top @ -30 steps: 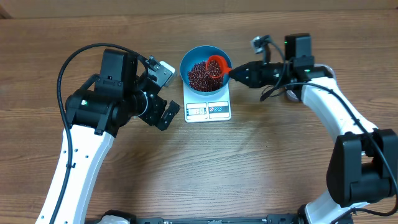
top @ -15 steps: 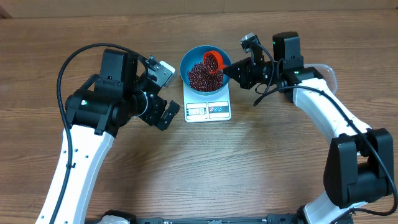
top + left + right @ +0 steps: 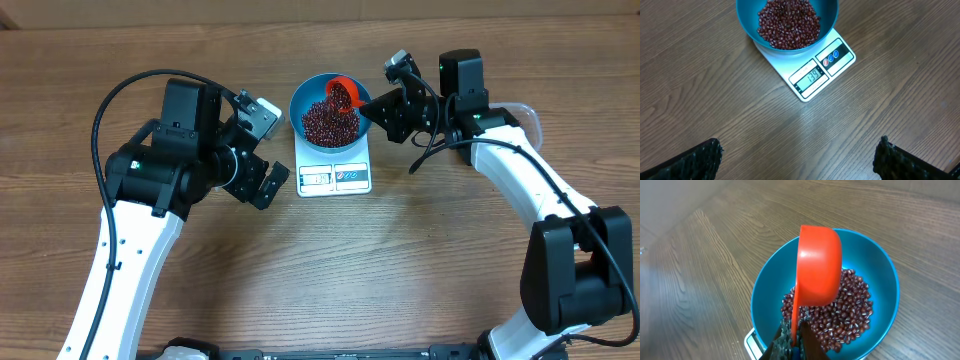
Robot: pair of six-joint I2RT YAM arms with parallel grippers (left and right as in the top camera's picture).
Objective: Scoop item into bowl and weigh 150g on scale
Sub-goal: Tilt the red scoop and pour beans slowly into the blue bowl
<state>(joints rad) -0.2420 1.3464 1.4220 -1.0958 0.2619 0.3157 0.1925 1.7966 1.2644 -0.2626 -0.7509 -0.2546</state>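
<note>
The blue bowl [image 3: 312,92] stands on the white scale [image 3: 335,177] at the table's middle and holds a pile of dark red-brown beans [image 3: 327,121]. My right gripper [image 3: 372,108] is shut on the handle of an orange scoop [image 3: 343,91], which is tipped on its side over the bowl's right half. The right wrist view shows the scoop [image 3: 820,267] turned over above the beans [image 3: 850,312], with the bowl's rim [image 3: 762,292] below. My left gripper [image 3: 799,152] hangs open and empty over bare wood left of the scale [image 3: 815,75], whose display reads 139.
A clear plastic tub [image 3: 522,113] sits at the right, mostly hidden behind my right arm. My left arm [image 3: 180,150] stands left of the scale. Bare wooden tabletop lies in front of the scale.
My right gripper has shifted slightly left and rolled the scoop from level to tipped on its side over the bowl. The left arm has not moved.
</note>
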